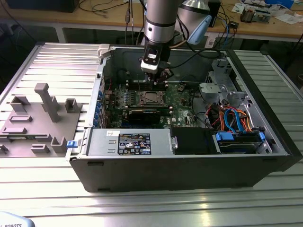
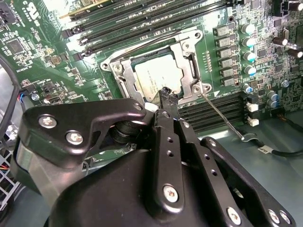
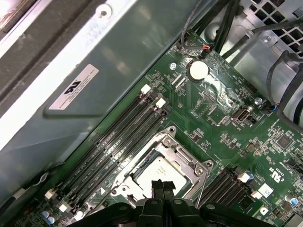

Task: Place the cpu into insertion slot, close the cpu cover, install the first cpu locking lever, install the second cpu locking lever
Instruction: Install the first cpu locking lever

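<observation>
Hovering closed gripper (image 2: pixel 168 96) above cpu (image 1: pixel 151 98), mid-frame in the exterior view.
Fingers pressed together, holding nothing. Cpu lies flat in slot (image 2: pixel 129 83), cover (image 2: pixel 187 45) down over it. Lever (image 2: pixel 222 116) looks unlatched: long axis diagonal, hooked end pointing away from slot. Risk: tip slips off the thin wire and gouges board (image 2: pixel 42 42).

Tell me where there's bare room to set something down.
Bare slatted table runs along the near wall of the case, and beyond it on the exterior view's right. Crowded: the grey fixture on the exterior view's left, and inside the case, where the gripper hangs near the cpu.
</observation>
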Controlling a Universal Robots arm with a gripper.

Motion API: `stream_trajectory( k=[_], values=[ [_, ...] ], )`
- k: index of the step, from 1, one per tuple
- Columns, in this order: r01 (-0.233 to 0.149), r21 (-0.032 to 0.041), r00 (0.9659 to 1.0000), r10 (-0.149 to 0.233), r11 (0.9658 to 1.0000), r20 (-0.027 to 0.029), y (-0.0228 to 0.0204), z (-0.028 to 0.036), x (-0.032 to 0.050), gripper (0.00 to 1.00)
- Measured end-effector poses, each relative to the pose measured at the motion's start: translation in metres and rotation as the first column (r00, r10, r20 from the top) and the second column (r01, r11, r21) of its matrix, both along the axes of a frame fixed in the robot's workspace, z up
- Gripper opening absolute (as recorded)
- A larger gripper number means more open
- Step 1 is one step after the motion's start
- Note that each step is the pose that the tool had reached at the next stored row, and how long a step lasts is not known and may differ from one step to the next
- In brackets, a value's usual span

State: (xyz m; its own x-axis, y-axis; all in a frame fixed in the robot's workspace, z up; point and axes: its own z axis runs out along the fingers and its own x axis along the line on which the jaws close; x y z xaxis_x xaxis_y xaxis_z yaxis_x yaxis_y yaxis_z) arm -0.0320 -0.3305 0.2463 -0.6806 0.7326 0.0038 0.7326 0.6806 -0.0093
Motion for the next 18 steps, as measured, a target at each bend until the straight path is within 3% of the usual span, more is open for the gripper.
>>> stream_trajectory(
  k=[18],
  values=[
    [-0.041,-0.0001,0.9992,0.041,0.9992,0.0,0.0,0.0,0.0,0.11]
  ],
)
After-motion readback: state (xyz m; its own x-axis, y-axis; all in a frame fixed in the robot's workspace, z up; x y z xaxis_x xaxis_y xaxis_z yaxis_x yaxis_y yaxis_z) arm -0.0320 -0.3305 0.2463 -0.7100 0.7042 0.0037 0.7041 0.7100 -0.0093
